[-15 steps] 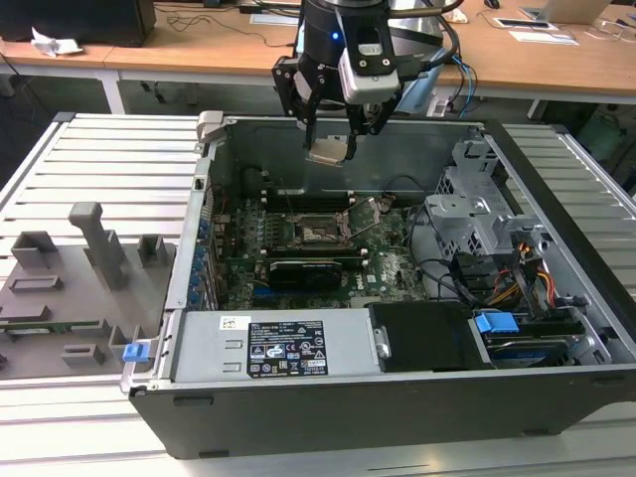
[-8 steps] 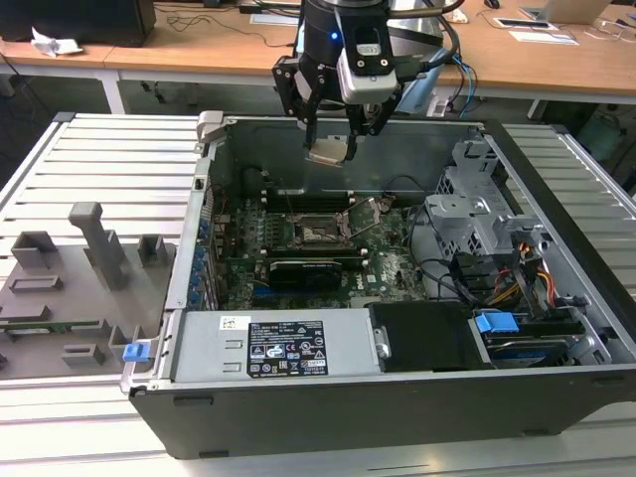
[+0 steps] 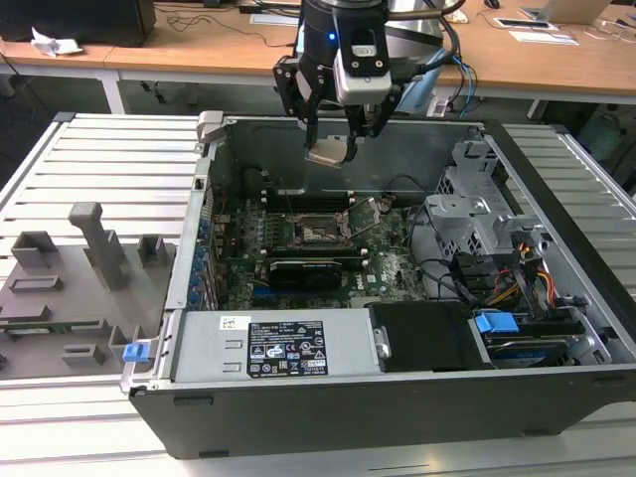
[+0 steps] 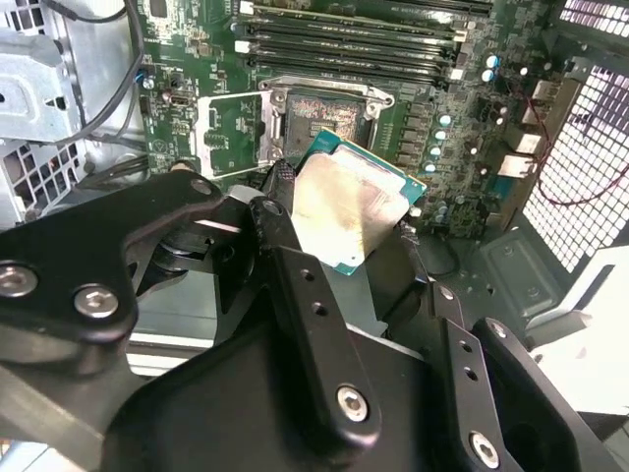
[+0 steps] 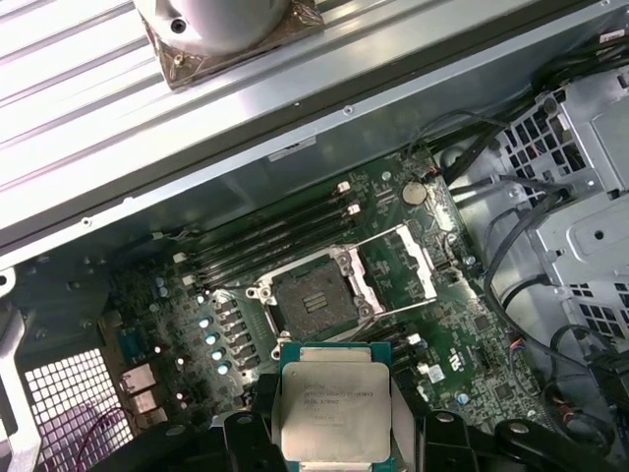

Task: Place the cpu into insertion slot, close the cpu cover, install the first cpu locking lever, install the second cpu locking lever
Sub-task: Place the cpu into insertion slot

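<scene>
As the gripper (image 3: pixel 332 147) hung above the open computer case (image 3: pixel 298 422), its jaws were clamped on the edges of the cpu (image 5: pixel 336 418), which was held clear of the motherboard (image 3: pixel 393 268). The insertion slot (image 5: pixel 313 295) lay bare near the middle of the board, with the cpu cover (image 5: pixel 421 261) swung open just beside it, so the placing step appeared to be in hand. Seating the chip would likely call for squaring it with the slot and a gentle, level descent.
</scene>
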